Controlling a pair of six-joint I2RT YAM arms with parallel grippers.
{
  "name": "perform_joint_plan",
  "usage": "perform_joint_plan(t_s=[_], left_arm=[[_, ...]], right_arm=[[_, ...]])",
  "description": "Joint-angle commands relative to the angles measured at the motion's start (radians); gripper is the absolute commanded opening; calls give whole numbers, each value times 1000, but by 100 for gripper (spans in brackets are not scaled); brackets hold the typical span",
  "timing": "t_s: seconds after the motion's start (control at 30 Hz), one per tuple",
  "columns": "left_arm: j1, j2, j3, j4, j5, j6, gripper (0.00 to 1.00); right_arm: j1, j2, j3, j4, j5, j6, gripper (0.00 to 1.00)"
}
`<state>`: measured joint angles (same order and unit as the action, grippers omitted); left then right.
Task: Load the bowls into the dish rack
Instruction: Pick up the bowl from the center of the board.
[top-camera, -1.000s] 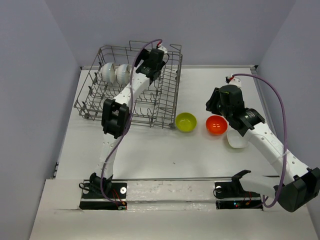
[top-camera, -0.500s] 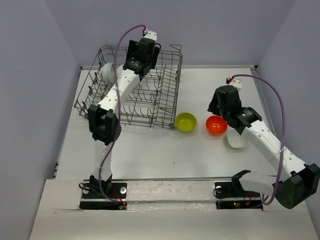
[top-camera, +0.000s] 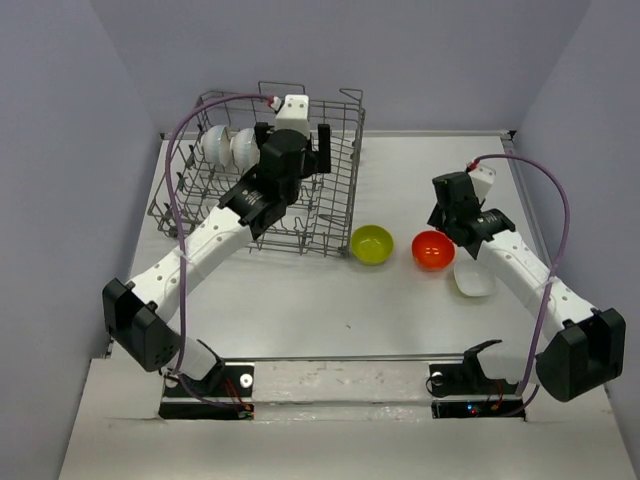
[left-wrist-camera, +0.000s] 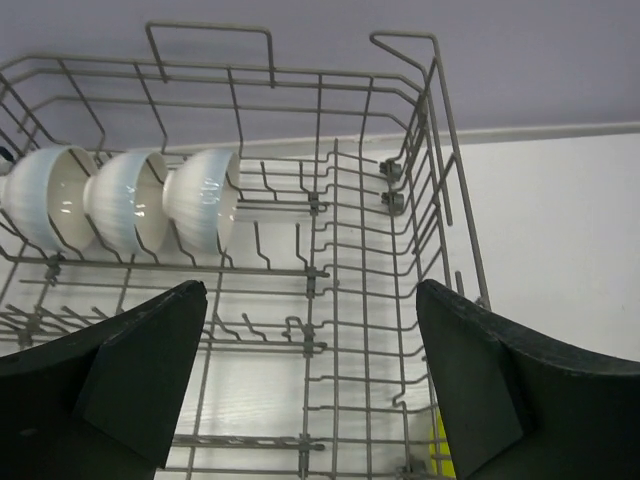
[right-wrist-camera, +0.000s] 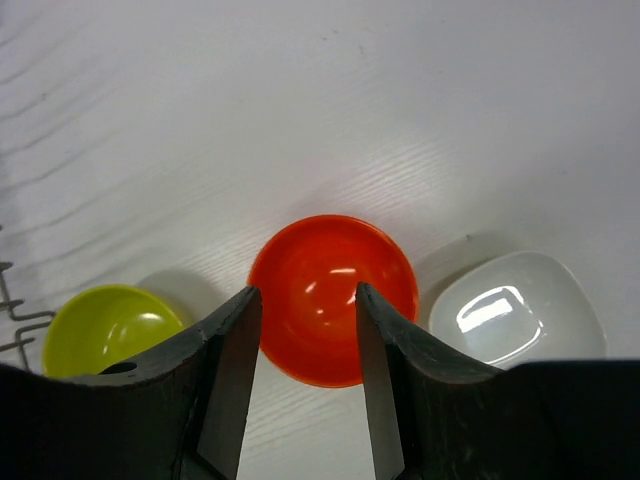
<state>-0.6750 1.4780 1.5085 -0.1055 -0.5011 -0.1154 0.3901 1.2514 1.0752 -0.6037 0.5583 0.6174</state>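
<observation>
The grey wire dish rack (top-camera: 343, 180) stands at the back left, and white bowls (top-camera: 230, 145) stand on edge in its far left row. The left wrist view shows three of them (left-wrist-camera: 125, 200) and bare tines beside them. My left gripper (top-camera: 295, 145) (left-wrist-camera: 312, 300) hovers over the rack's middle, wide open and holding nothing. On the table to the right lie a yellow-green bowl (top-camera: 371, 244) (right-wrist-camera: 105, 325), a red bowl (top-camera: 433, 250) (right-wrist-camera: 390, 290) and a white bowl (top-camera: 474, 280) (right-wrist-camera: 510, 310). My right gripper (top-camera: 445, 228) (right-wrist-camera: 307, 295) hangs over the red bowl's left half, open, with nothing gripped.
The rack's raised right wall (left-wrist-camera: 445, 150) stands between the left gripper and the yellow-green bowl. The three loose bowls sit close together in a row. Grey walls close in the table at the back and both sides.
The left arm has drawn back and dropped its elbow to the left, with the gripper now over the rack's middle. The right gripper shifted slightly right and its jaws widened a little.
</observation>
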Motion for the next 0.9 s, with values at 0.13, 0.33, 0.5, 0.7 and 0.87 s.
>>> perform_joint_plan(t_s=[0.13, 0.33, 0.5, 0.7, 0.87], left_arm=[[-61, -156, -223, 185, 2, -124, 99], [-74, -225, -321, 231, 45, -124, 99], [-77, -223, -334, 245, 62, -109, 99], [-77, -239, -358, 250, 53, -87, 99], [-77, -280, -390, 259, 27, -86, 99]], right_arm=[[-117, -43, -124, -22, 46, 31, 49], [-215, -98, -205, -18, 49, 53, 51], [-258, -119, -215, -11, 14, 97, 52], [-267, -102, -201, 21, -8, 111, 51], [-267, -106, -204, 33, -29, 88, 51]])
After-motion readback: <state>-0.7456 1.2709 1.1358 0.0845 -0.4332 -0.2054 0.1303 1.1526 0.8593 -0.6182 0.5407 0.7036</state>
